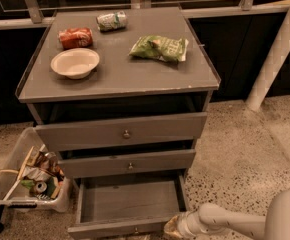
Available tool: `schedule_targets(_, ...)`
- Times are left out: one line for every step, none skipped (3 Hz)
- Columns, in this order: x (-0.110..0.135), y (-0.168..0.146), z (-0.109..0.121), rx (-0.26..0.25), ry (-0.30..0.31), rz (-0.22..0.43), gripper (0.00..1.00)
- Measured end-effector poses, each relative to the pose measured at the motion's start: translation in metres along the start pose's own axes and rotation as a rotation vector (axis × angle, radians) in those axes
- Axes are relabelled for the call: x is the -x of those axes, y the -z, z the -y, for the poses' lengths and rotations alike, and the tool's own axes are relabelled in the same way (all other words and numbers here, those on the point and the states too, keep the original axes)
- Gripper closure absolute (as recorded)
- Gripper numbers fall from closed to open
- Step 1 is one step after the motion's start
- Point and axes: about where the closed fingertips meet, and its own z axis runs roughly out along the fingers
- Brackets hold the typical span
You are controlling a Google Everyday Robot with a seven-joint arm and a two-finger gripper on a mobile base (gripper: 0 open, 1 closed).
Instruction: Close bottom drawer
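Note:
The bottom drawer (pixel 130 201) of the grey cabinet is pulled far out, showing its wide, shallow tray with nothing in it. Its slim front panel (pixel 117 228) runs along the bottom edge of the view. The middle drawer (pixel 129 163) and top drawer (pixel 122 131) stick out only a little. My gripper (pixel 172 227) is at the bottom right, at the right end of the bottom drawer's front panel. My white arm (pixel 235 223) reaches in from the right.
On the cabinet top (pixel 116 76) lie a white bowl (pixel 75 62), a red can (pixel 75 37), a silver-green can (pixel 112 20) and a green chip bag (pixel 160 48). A clear bin of trash (pixel 27 176) stands on the floor at left. A white post (pixel 277 51) stands at right.

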Motion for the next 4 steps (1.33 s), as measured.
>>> schedule_targets(0.000,0.000,0.000,0.000,0.000,0.000,0.17)
schedule_targets(0.003,-0.005,0.009,0.000,0.006,0.025,0.00)
schedule_targets(0.004,-0.005,0.008,0.000,0.006,0.027,0.18)
schedule_targets(0.009,-0.013,0.025,0.009,0.035,0.066,0.42)
